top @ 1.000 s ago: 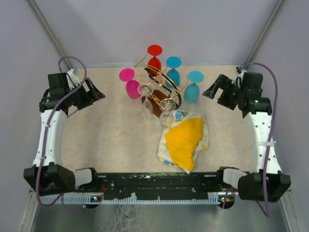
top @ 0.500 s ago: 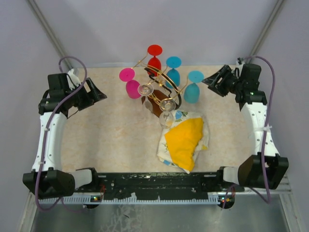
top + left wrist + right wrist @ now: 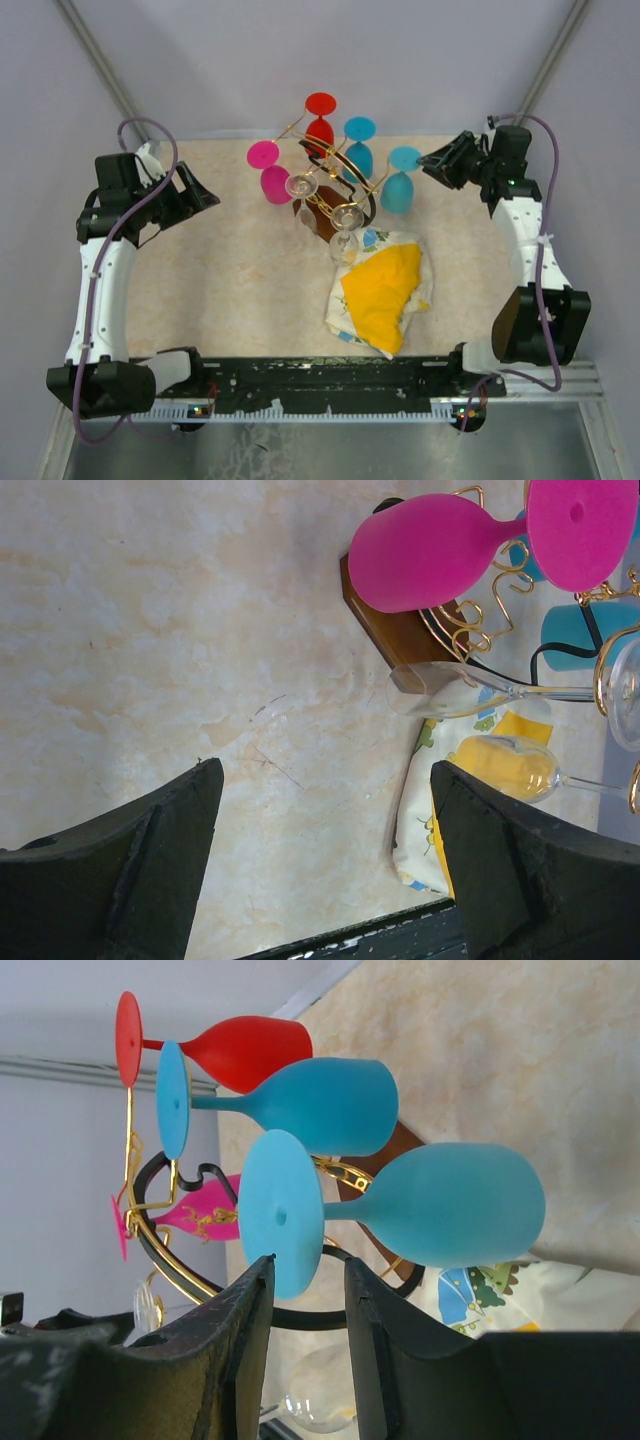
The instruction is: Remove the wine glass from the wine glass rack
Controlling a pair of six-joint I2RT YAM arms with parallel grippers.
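The right tool (image 3: 308,1265) has swung in toward the rack (image 3: 318,208) and pinched down to a slim gap, with nothing in it. The light-blue wine glass (image 3: 430,1215) hangs on the rack's right side, its foot just ahead of those fingers. The danger, I'd say: a shove rather than a clean lift could knock it into the other blue glass (image 3: 320,1105) just beside it, or rock the rack. The left tool (image 3: 325,775) sits left of the rack, spread wide and empty. There's open table (image 3: 230,260) left of the rack, while a cloth (image 3: 385,290) crowds its near side.
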